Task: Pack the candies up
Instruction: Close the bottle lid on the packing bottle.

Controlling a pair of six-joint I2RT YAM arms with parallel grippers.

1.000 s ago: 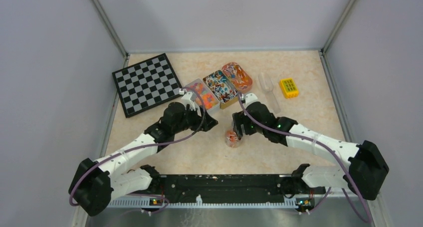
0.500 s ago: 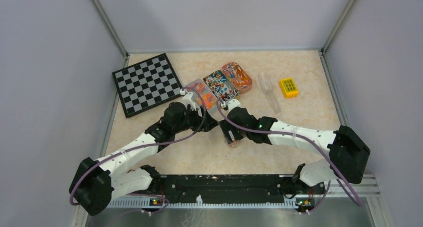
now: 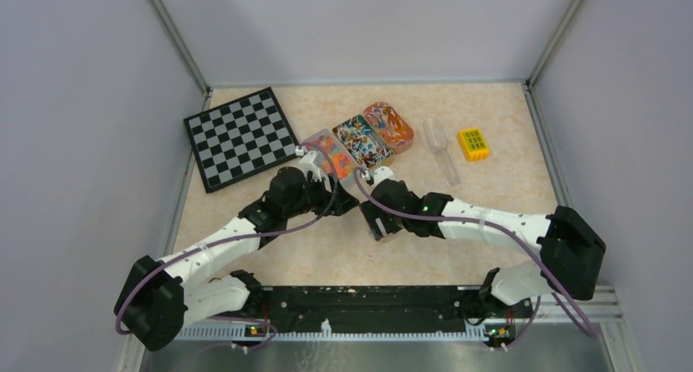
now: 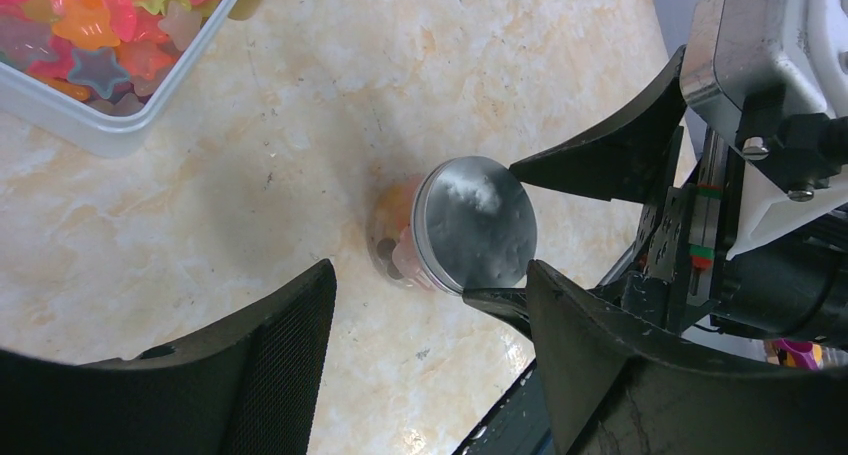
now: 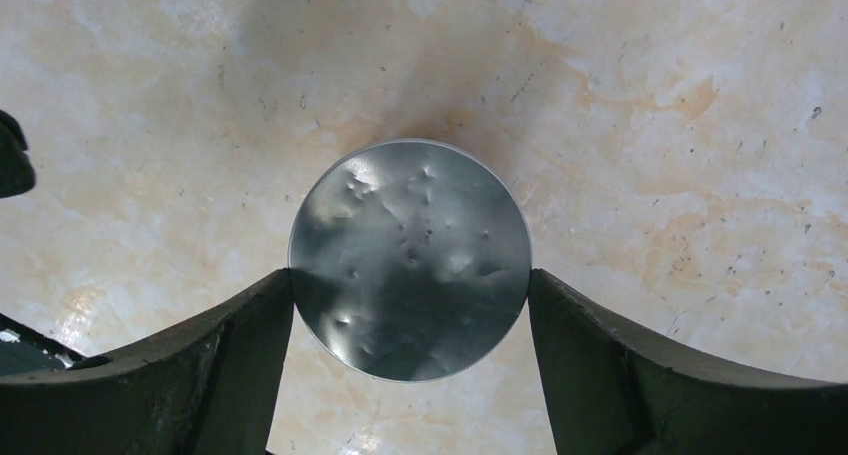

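Observation:
A small clear jar (image 4: 392, 243) holding orange and pink candies stands on the marble table, capped by a dented silver lid (image 5: 410, 260). My right gripper (image 5: 410, 277) hangs straight above it, both fingers touching the lid's rim on opposite sides. From above, that gripper (image 3: 377, 223) hides the jar. My left gripper (image 4: 430, 360) hovers open just left of the jar with nothing between its fingers, and shows beside the right one (image 3: 339, 200) from above. More candies fill three trays (image 3: 364, 141) behind the grippers; star-shaped ones (image 4: 100, 35) lie in the nearest tray.
A checkerboard (image 3: 241, 137) lies at the back left. A clear scoop (image 3: 439, 147) and a yellow block with green squares (image 3: 473, 143) sit at the back right. The two arms meet close together near the table's middle.
The right arm swung left and came over the jar, which was visible beside it a second ago and is now covered. The left arm has stayed put.

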